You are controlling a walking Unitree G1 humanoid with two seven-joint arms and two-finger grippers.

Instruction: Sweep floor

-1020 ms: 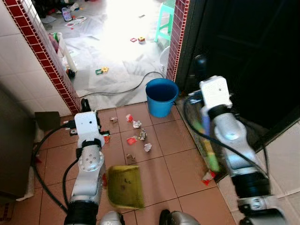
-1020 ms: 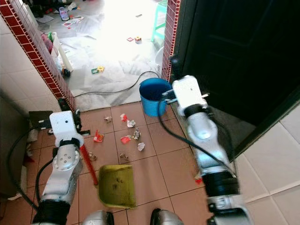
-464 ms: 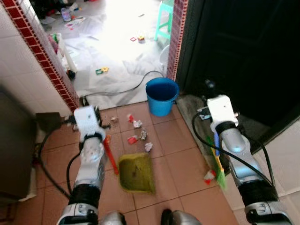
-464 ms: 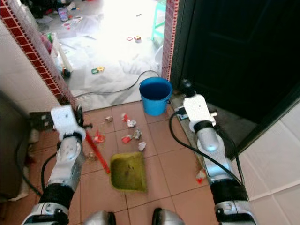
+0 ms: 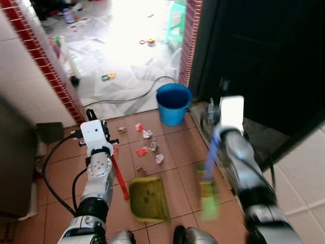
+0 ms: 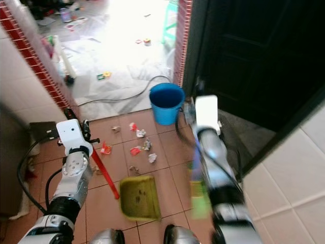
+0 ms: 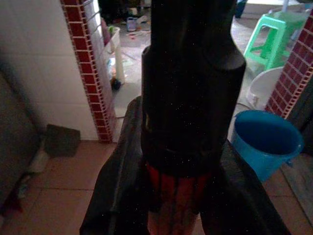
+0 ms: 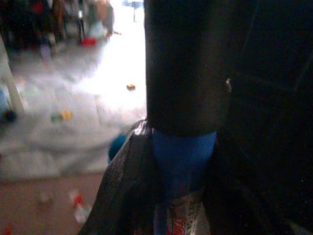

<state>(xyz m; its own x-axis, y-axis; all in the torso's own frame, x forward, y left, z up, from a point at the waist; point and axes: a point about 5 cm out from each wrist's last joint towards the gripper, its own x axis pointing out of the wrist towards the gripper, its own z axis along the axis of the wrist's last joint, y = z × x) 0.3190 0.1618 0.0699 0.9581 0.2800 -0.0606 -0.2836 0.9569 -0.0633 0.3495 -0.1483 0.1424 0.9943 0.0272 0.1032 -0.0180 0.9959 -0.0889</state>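
On tiled floor before blue bucket: light paper scraps, easily scattered. Left hand clamped on dustpan red handle, rigid, light. Right hand grips blurred broom on blue shaft; bristles soft.

Both head views look steeply down from above the robot's own arms onto the terracotta tiled floor, facing the bright doorway; they share nearly the whole scene, including the blue bucket, slightly offset sideways. Each wrist view looks from very close along its fingers and handle toward that doorway; the right one is blurred, perhaps catching the bucket.
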